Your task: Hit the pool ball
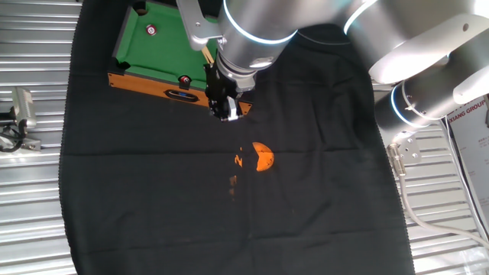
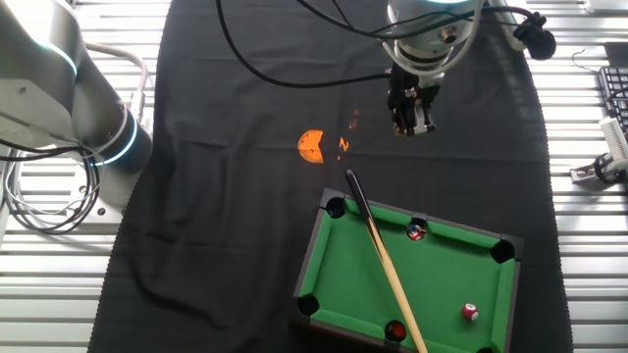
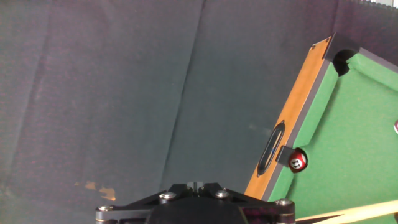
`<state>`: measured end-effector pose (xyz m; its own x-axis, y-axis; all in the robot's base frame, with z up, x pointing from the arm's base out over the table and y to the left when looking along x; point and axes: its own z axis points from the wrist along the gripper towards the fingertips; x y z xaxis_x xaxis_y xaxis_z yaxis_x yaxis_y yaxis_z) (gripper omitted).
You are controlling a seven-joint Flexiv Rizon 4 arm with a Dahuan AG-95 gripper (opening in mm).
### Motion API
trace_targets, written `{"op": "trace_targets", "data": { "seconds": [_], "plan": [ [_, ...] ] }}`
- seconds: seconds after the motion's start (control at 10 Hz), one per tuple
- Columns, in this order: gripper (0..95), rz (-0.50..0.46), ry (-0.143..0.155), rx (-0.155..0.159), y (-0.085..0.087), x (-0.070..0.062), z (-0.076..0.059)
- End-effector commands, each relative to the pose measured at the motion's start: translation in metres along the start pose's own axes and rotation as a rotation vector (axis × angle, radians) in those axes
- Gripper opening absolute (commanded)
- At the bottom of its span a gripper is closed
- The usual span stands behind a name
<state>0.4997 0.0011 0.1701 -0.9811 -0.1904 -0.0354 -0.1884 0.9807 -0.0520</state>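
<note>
The claw hung above the black cloth that covered the surface, just beyond the far edge of the green toy pool table in the other fixed view. Its fingers were together.

The pool ball, bright red with a white spot, lay on the felt near the right corner of the toy table in that view, well apart from the claw. In the one fixed view it sat toward the far end of the felt. In the hand view it was at most a sliver at the right edge, too little to be sure.

A darker red ball rested against the rail by a side pocket. Another red ball sat near the low edge of the table. A wooden cue lay slantwise across the felt, its dark tip past the rail near a corner pocket, its far end cut off by the frame.

An orange patch glowed on the cloth near the claw; what it was could not be made out.
</note>
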Motion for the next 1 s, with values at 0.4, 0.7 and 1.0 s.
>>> {"op": "trace_targets", "data": {
  "seconds": [0.4, 0.7, 1.0],
  "plan": [
    [0.0, 0.011, -0.005, -0.009, 0.0, 0.0, 0.0],
    [0.0, 0.006, -0.003, -0.009, 0.001, 0.0, 0.001],
    [0.0, -0.069, -0.003, -0.008, 0.006, 0.015, 0.008]
  ]
}}
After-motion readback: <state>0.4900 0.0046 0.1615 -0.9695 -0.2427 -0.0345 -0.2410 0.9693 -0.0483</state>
